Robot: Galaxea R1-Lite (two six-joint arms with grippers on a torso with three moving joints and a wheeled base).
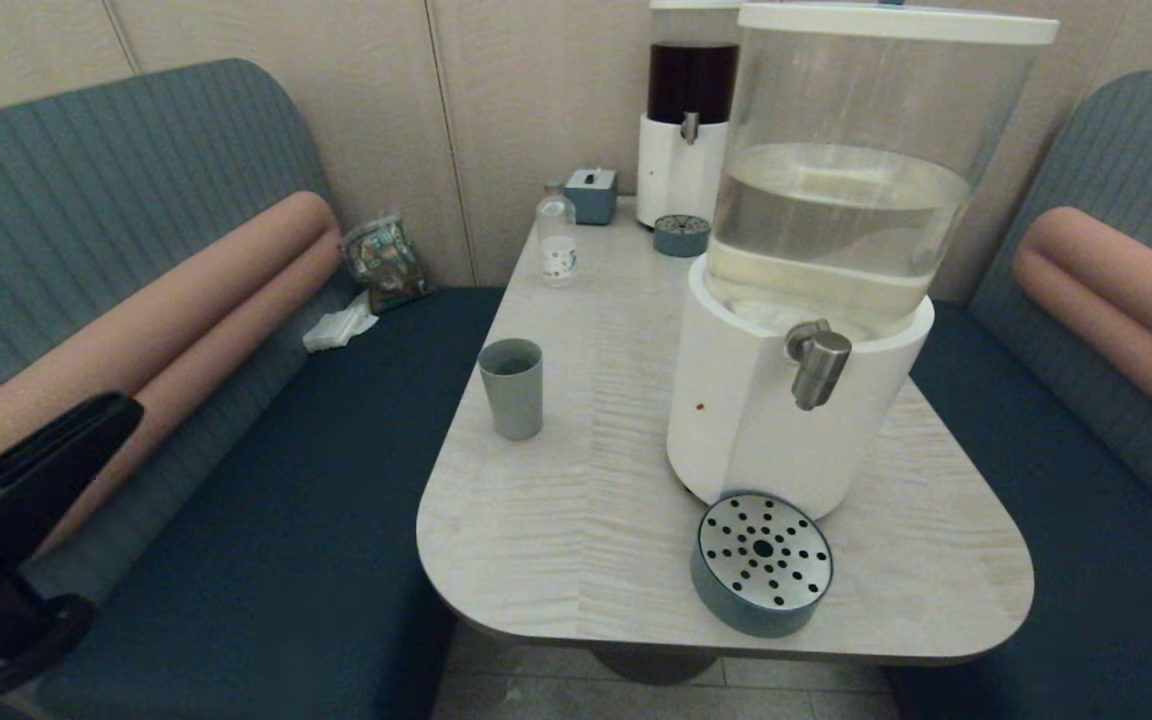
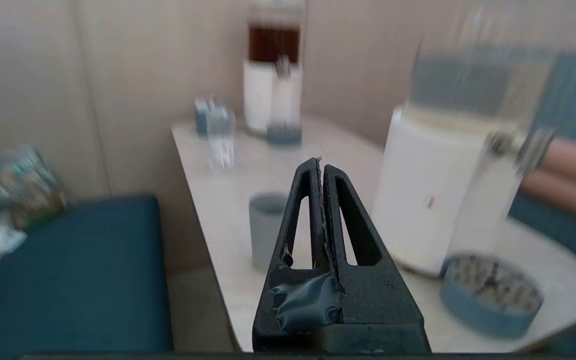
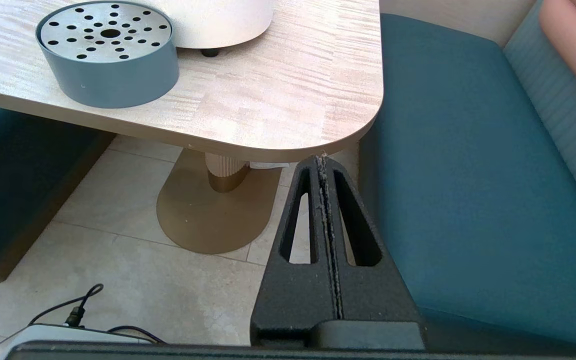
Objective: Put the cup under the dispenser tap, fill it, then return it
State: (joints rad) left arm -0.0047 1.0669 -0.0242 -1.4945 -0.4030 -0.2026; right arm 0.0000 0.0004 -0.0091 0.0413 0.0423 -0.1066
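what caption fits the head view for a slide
Grey-green cup stands alone on the table, left of the dispenser tap; shut left gripper off the table's left edge.

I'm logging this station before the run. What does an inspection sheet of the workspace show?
Surface: pale wood-grain table, dry as far as visible.
Job's things: cup upright near the table's left edge, apart from the dispenser tap.
Clutter: drip tray, small clear bottle, tissue box, dark-liquid dispenser.
Pincers: left pincer shut, empty, short of the cup; right pincer shut, low beside the table.
Cables: black cable on the floor.
Surroundings: blue booth seats.
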